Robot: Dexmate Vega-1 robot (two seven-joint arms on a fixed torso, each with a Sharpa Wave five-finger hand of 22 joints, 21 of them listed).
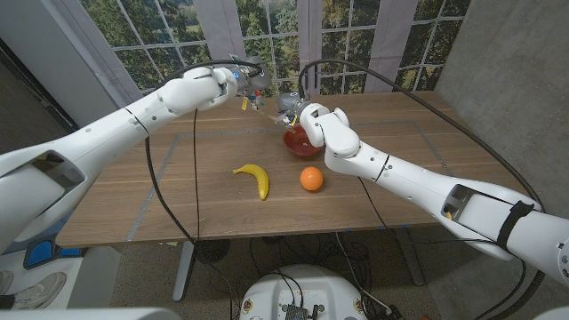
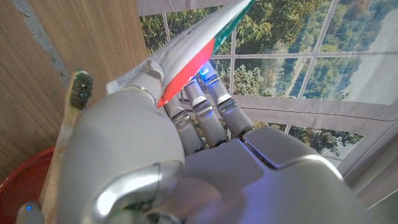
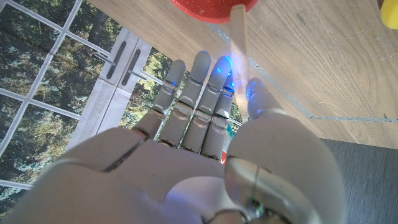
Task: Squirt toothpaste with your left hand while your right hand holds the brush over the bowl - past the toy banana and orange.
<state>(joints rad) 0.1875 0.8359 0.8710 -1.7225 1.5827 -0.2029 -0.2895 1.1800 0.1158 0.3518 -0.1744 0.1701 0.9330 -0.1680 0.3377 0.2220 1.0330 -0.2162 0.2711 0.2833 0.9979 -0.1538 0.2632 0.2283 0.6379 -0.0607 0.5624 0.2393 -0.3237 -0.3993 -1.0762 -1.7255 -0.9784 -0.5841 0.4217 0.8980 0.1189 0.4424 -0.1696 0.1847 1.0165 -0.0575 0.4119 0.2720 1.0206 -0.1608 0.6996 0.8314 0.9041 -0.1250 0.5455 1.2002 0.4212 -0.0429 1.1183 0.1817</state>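
I am at the squeezing step. My right hand [image 1: 322, 129] grips the brush [image 3: 239, 46] by its handle, pinched between thumb and index fingertip, and holds it above the red bowl [image 1: 299, 142] at the far middle of the desk [image 1: 178, 191]. My left hand [image 1: 233, 82] holds the toothpaste tube [image 2: 193, 53] pinched between thumb and fingers, raised just beside the right hand and a little to its left. In the left wrist view the bristle head [image 2: 79, 88] stands close by the tube, with the bowl's rim below it. The toy banana [image 1: 255, 178] and the orange [image 1: 310, 179] lie nearer to me, well apart from both hands. I cannot see the tube's nozzle, nor any paste on the bristles. Next, I judge, I must bring the nozzle right over the bristles and press the tube gently, keeping the brush steady over the bowl.
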